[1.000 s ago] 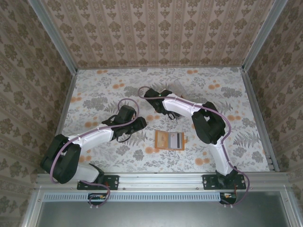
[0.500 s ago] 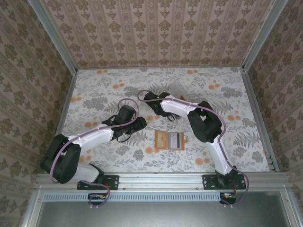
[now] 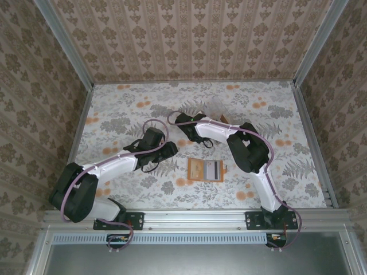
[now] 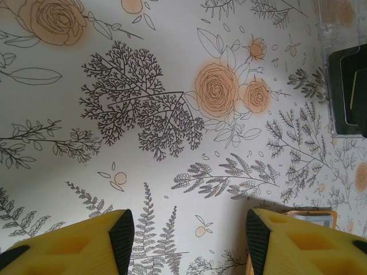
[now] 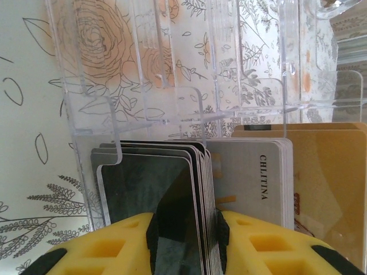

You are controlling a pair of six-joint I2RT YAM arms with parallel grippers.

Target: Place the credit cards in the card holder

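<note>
Right wrist: right end effector (image 5: 184, 228) straddles several credit cards (image 5: 172, 183) in the clear box (image 5: 114, 86); I'd lift straight up, shedding extras.

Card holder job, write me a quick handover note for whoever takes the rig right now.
Left tool: open, empty, over the table beside the card holder.
Right tool: jaws either side of the dark credit cards standing in the clear box; firm grip not confirmed.
Card holder: lies open between the arms, a grey card on its right half in the top view.
Done: at most that one card.
Left to do: lift cards from the box and slot them into the holder; a light card and a yellowish card also stand there.
</note>
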